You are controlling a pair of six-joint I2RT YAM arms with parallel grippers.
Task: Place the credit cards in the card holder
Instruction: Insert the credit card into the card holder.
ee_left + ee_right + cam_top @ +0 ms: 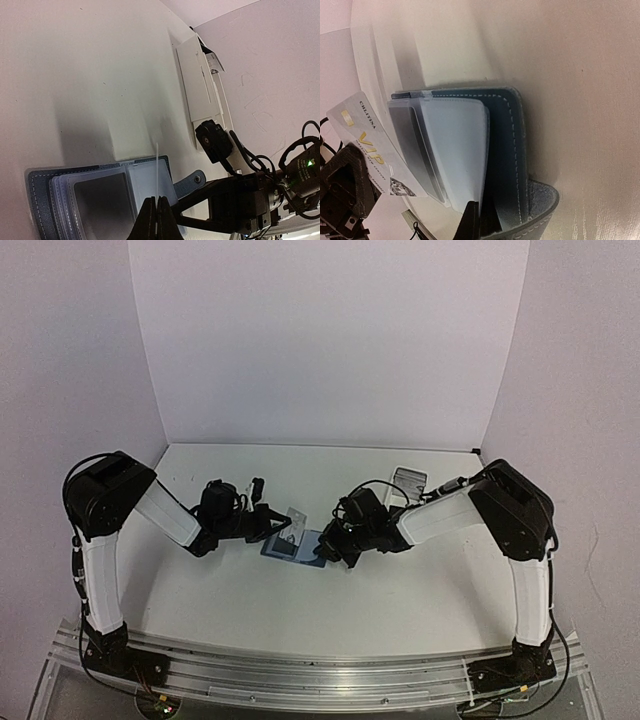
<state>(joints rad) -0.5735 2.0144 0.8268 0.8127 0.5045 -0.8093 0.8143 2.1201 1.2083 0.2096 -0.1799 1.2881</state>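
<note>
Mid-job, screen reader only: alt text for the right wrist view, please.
An open dark-blue card holder lies on the white table, the right gripper shut on its edge at the bottom. At left, a pale credit card printed VIP leans angled against its inner sleeves.

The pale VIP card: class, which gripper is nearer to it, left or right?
Left. The left gripper pinches the VIP card at the open card holder; the right gripper clamps that holder's edge, off the card.
</note>
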